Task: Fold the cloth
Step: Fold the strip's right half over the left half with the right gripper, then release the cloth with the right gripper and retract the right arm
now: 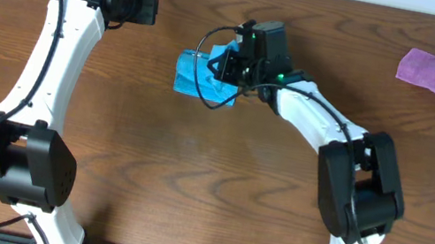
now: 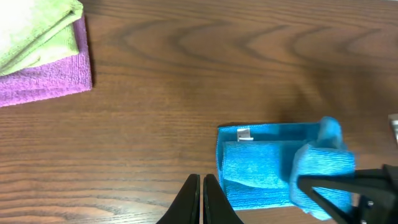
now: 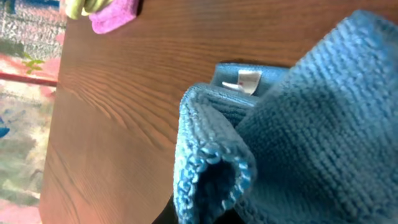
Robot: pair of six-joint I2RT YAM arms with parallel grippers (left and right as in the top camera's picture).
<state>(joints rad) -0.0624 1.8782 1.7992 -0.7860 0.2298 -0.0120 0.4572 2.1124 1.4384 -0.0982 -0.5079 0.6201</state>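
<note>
While right end effector (image 1: 237, 63) clamps raised corner of sky-blue cloth (image 1: 194, 77), folded rest lies on bench (image 1: 191, 171) beneath it; left end effector (image 1: 134, 1) closed, empty, leftward, farther.

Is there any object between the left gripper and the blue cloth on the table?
Nothing visible does. Only bare table lies between the shut left gripper and the cloth. The stack of green and purple cloths lies far to the side.
</note>
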